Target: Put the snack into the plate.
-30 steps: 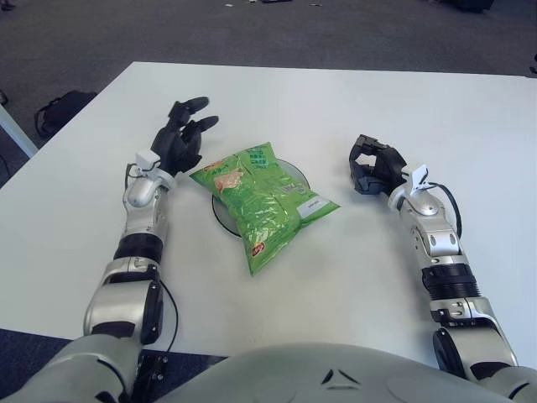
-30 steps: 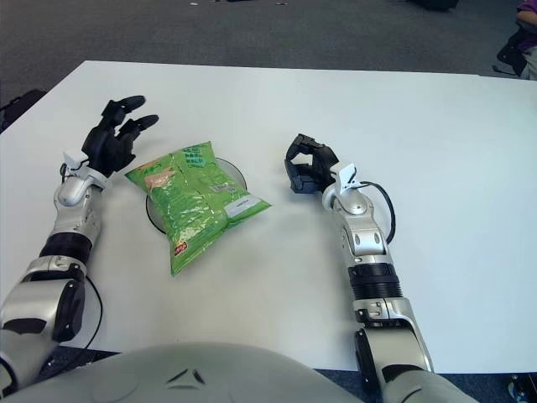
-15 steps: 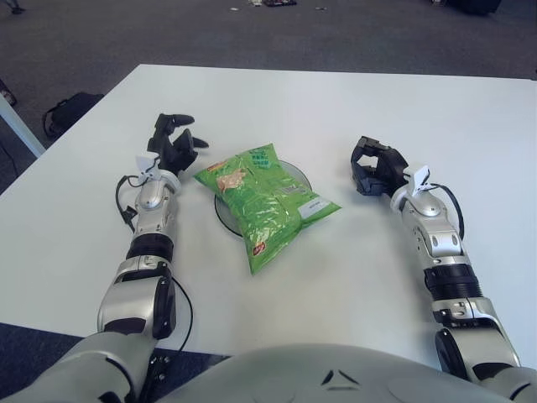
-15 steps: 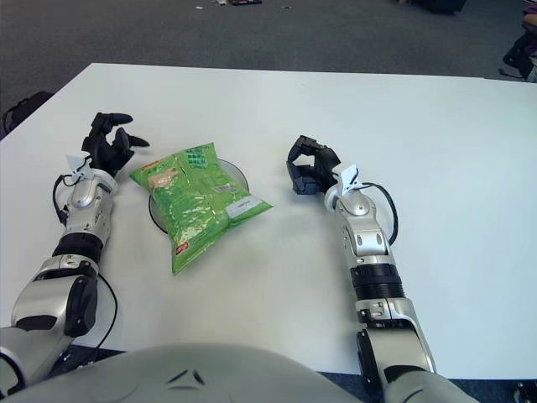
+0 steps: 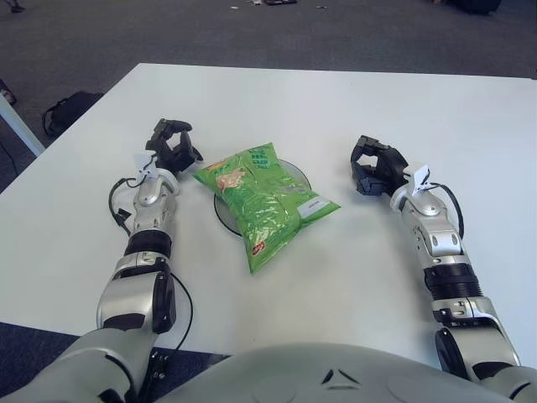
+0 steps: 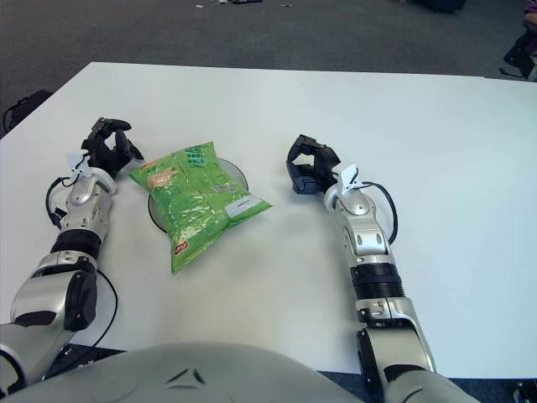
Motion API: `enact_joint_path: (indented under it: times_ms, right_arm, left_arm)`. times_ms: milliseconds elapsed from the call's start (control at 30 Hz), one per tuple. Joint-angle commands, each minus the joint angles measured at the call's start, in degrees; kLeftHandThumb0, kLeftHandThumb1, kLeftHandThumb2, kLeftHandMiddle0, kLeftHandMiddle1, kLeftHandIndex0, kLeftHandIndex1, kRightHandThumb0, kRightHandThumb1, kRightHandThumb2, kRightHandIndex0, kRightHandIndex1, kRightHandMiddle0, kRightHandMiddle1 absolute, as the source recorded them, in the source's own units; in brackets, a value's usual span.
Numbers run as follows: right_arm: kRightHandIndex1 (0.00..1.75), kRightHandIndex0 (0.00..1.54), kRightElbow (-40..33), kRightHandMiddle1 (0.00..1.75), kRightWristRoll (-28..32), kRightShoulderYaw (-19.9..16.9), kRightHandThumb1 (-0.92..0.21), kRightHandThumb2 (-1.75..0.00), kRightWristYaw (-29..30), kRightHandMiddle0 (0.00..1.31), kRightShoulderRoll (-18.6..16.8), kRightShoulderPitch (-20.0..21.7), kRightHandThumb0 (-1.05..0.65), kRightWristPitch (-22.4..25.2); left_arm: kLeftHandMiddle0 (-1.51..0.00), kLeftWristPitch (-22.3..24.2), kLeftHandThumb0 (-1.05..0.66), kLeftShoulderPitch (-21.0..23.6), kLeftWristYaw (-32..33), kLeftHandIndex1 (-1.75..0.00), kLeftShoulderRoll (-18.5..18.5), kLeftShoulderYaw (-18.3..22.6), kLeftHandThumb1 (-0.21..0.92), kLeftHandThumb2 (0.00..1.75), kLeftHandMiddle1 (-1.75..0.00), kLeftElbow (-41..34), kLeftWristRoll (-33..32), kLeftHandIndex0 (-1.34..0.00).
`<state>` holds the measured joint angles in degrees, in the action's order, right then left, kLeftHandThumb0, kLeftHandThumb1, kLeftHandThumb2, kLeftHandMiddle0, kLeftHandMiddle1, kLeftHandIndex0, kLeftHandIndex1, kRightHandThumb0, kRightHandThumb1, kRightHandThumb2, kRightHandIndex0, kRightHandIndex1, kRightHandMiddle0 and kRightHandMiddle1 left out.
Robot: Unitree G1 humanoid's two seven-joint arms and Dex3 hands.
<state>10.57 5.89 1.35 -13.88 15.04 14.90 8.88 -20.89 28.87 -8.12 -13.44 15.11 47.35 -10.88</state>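
White table [image 5: 352, 109], snack [image 5: 264, 201] lengthwise across plate [image 5: 223, 213]

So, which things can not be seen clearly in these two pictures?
- Plate: mostly covered by the green snack bag in both views; only rim arcs show.
- Small print on the bag's white label: too small to read.
- Palm of the right hand: hidden behind its curled fingers.
- Left hand: exactly how far it is above the table cannot be told.
- Robot torso: cut off by the bottom edge.
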Motion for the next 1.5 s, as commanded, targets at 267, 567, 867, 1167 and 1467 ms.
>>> enact_joint_path:
  times_ms: [267,567,867,1167,1467]
  right_arm:
    - [1.75,1.15,2.2,1.75,-2.5,1.4,-0.42,-1.19,1.1,0.53,-0.1,-5.8,-0.45,5.2]
    - [1.75,1.18,0.6,1.75,-2.3,0.3,-0.41,-1.21,5.3,0.54,-1.8,-6.8,-0.45,4.6]
    - [1.75,1.22,0.7,1.75,-2.0,-2.8,-0.37,-1.24,11.8,0.57,-5.6,-7.6,-0.46,0.9]
    - [1.75,1.24,1.4,1.75,-1.5,-4.8,-0.35,-1.28,16.2,0.59,-8.9,-7.8,-0.47,-5.4]
    - [1.75,1.25,4.4,1.75,0.5,-6.8,-0.31,-1.32,16.5,0.62,-11.4,-7.5,-0.48,-14.4]
  left_arm:
    - [-1.18,7.1,-0.43,-6.7,-3.3,-1.75,-0.2,-3.9,0.47,1.13,-1.75,-4.2,2.0,-0.50]
    - [-1.19,10.0,-0.43,-8.0,-7.2,-1.75,-1.4,-6.1,0.46,1.13,-1.75,-5.9,2.5,-0.50]
    - [-1.20,10.1,-0.43,-9.6,-9.7,-1.75,-1.5,-6.8,0.47,1.13,-1.75,-7.9,2.3,-0.50]
    - [-1.21,10.6,-0.43,-11.5,-10.9,-1.75,-1.5,-7.0,0.47,1.13,-1.75,-10.7,1.5,-0.49]
    - [-1.20,11.3,-0.43,-13.7,-10.3,-1.75,-1.3,-7.0,0.47,1.12,-1.75,-14.3,1.2,-0.49]
